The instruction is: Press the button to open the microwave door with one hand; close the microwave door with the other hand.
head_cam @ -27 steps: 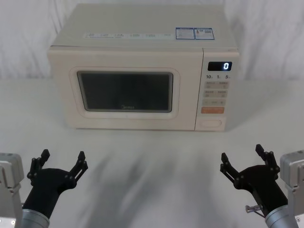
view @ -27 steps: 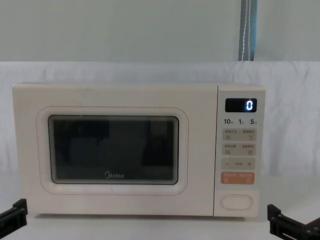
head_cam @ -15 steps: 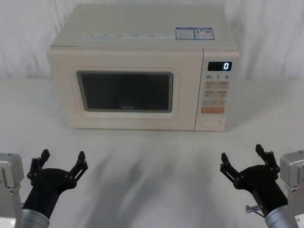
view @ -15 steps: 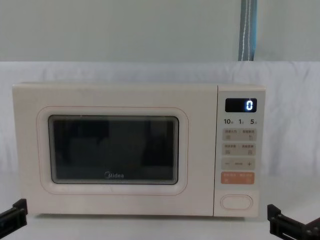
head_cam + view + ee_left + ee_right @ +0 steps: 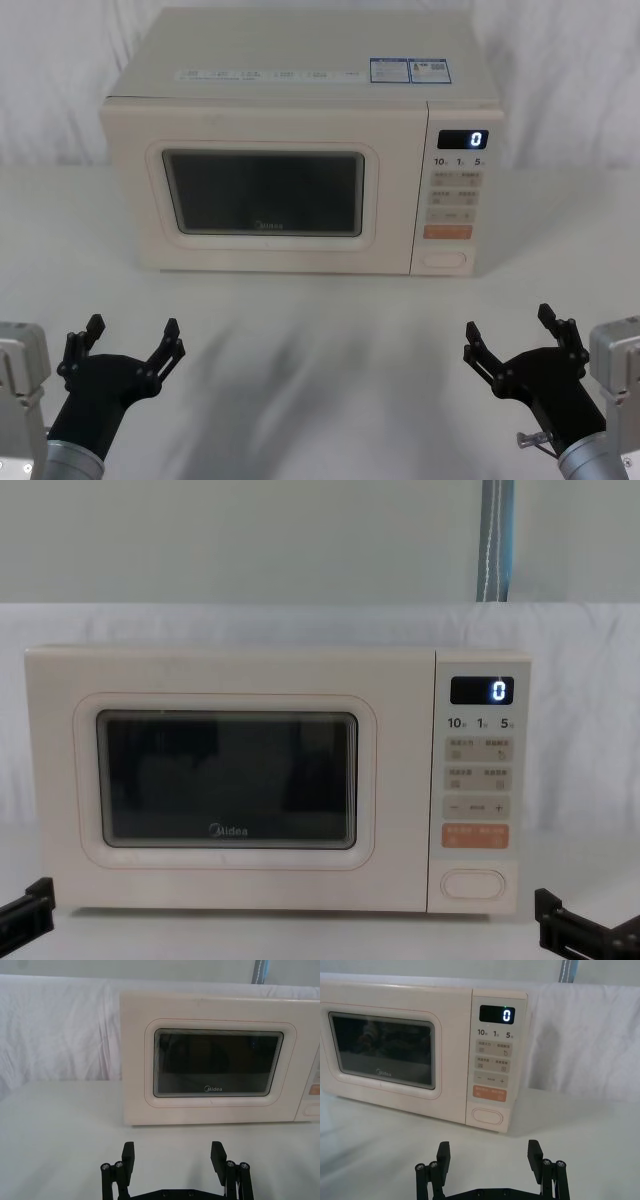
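The cream microwave [image 5: 300, 90] stands at the back of the white table, its display showing 0. Its door [image 5: 265, 190], with the dark window, is closed flush with the front. The wide pill-shaped button [image 5: 444, 261] sits at the bottom of the control panel, also seen as the button [image 5: 474, 883] and the button [image 5: 487, 1115]. My left gripper [image 5: 126, 342] is open near the front left of the table, well short of the door [image 5: 220, 1065]. My right gripper [image 5: 516, 332] is open at the front right, in front of the control panel and apart from it.
White cloth covers the table [image 5: 320, 330] and hangs behind the microwave. An orange rectangular key [image 5: 447, 232] lies just above the button. Bare tabletop stretches between the grippers and the microwave front.
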